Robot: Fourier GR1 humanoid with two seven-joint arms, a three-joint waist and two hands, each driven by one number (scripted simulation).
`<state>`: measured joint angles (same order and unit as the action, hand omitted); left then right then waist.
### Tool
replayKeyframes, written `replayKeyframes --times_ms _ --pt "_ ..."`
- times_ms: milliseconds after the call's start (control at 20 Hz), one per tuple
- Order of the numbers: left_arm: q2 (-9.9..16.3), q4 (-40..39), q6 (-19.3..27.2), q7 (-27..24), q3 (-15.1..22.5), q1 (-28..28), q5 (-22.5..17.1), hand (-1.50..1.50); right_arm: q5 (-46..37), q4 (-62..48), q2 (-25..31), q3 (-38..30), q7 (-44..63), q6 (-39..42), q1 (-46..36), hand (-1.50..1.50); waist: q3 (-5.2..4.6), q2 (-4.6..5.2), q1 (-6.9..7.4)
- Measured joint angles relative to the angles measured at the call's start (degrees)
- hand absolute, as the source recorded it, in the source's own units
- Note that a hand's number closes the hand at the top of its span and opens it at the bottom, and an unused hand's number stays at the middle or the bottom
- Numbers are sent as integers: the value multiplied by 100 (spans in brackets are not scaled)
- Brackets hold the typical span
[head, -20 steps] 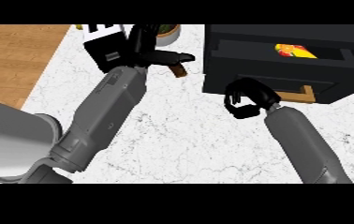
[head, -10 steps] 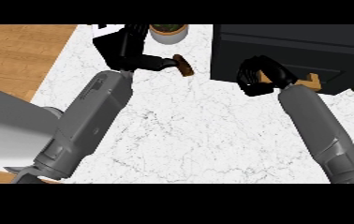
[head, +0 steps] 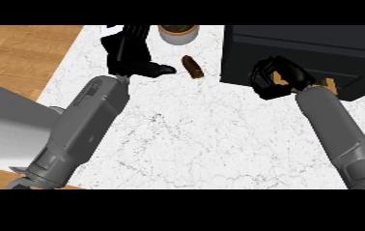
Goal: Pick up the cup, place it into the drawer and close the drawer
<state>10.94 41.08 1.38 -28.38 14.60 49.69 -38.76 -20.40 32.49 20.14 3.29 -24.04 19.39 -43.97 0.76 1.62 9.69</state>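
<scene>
Head view: the drawer (head: 285, 51) sits upper right, the right hand (head: 279, 78) clenched on nothing against its front. No cup shows; presumably inside. Upper centre, the left hand (head: 132, 56) rests with relaxed fingers. Curled fingers might slip while pushing.

The white marbled desk (head: 200, 128) carries a small brown object (head: 192, 66) lying on its side, a pale round pot (head: 178, 34) at the far edge, and a black drawer unit (head: 299, 51) to the right
</scene>
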Motion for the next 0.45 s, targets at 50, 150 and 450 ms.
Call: replayKeyframes --times_ms 50,150,450 --pt "5 12 -23 -3 10 -30 3 -150 41 20 25 -10 -4 93 4 150 5 10 9" --pt "20 52 -71 3 11 -75 -12 -150 122 63 68 -42 1 233 34 150 13 19 41" --pt "43 162 -188 36 17 -154 -52 -150 330 207 193 -107 30 626 115 150 40 55 122"
